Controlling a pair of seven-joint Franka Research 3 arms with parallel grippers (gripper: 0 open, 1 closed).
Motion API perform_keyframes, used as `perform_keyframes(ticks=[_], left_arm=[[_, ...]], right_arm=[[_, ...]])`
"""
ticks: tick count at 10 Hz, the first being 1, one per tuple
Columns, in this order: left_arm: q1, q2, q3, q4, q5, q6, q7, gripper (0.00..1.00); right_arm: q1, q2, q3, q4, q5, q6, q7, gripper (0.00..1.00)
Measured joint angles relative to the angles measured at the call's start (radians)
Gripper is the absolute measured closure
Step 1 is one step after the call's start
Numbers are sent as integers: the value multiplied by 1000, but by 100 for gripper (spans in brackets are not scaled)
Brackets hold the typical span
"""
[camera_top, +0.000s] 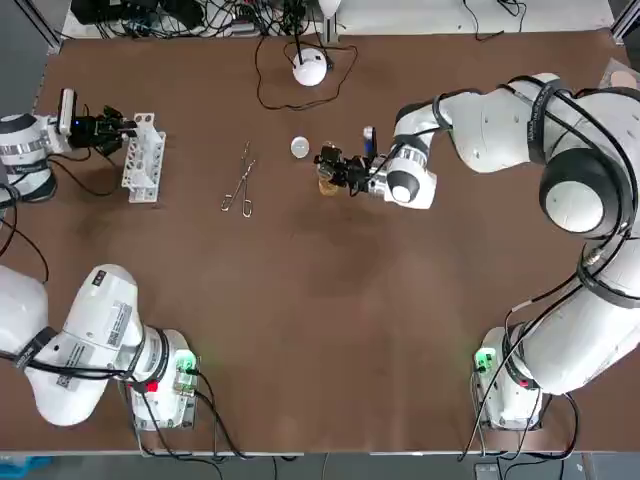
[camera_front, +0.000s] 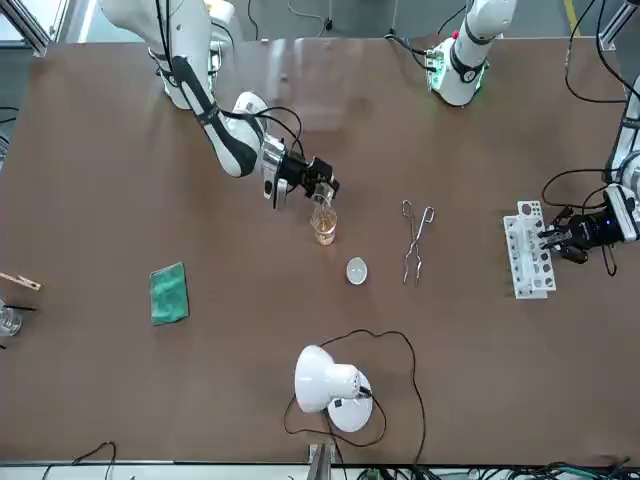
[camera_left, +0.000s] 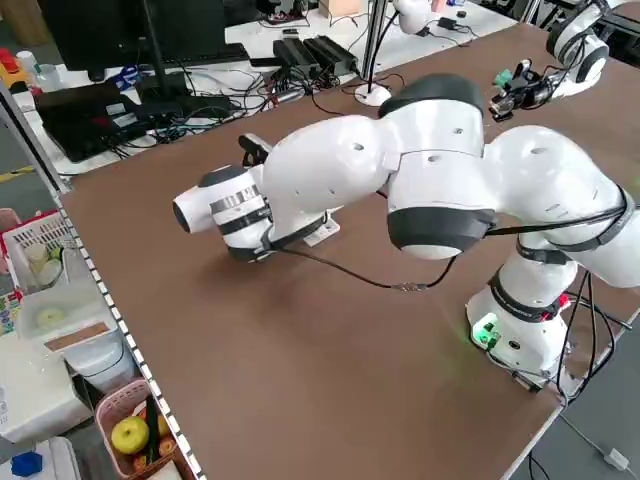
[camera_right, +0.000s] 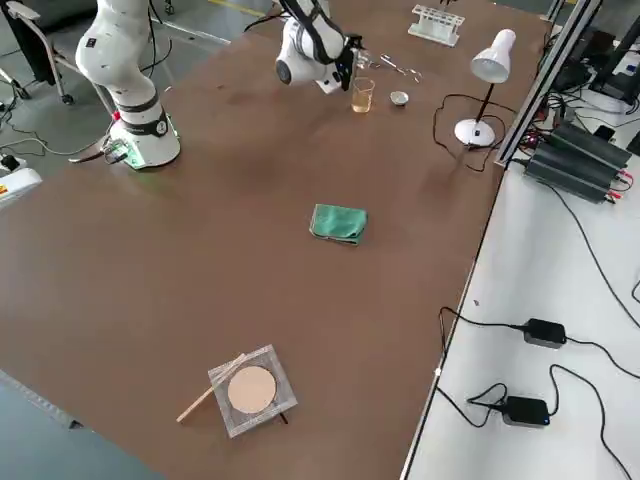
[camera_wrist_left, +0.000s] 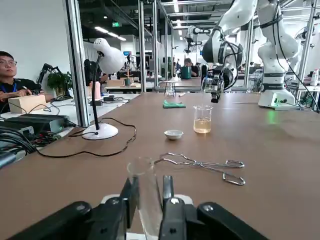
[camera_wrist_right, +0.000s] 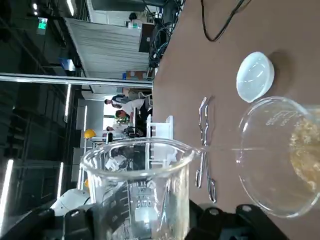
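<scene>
From overhead, the right gripper hangs mid-table over an amber beaker, with a white dish just beside it. The left gripper sits at a tube rack. From across the table, tongs lie between dish and rack. The left wrist view shows that gripper clamped tight on a test tube. In the right wrist view, a small beaker is gripped firmly and tipped toward the amber beaker.

The left arm fills the near side, folded low over the brown bench, its base glowing green. A white rack peeks from behind it. Far across the bench, the right pincer looks tiny, and a lamp's foot stands at the far edge.
</scene>
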Motion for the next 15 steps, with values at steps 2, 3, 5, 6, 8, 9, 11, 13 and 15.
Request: perform_keyframes(ticks=[2,3,5,6,8,9,11,13,15], left_arm=[[0,-5,-4,3,11,1,0,76],[0,-12,-4,3,24,3,0,76],[0,-25,-9,2,40,9,0,76],[0,-30,-10,-1,43,14,0,76],[0,-44,-11,-11,46,20,0,77],[0,-51,-11,-16,48,20,0,78],[-1,-59,-18,-31,52,26,0,78],[-1,-65,-30,-49,53,42,0,78],[-1,-68,-38,-63,53,57,0,78]], right_arm=[[0,0,0,2,0,1,29,59],[0,0,0,5,0,1,38,59],[0,0,-1,7,1,2,66,59],[0,0,-1,9,1,2,80,59],[0,0,-2,12,1,3,101,59],[0,0,-2,16,1,7,112,59],[0,0,-3,19,1,15,137,59],[0,0,-3,19,1,17,146,59],[0,0,-3,19,1,18,150,59]])
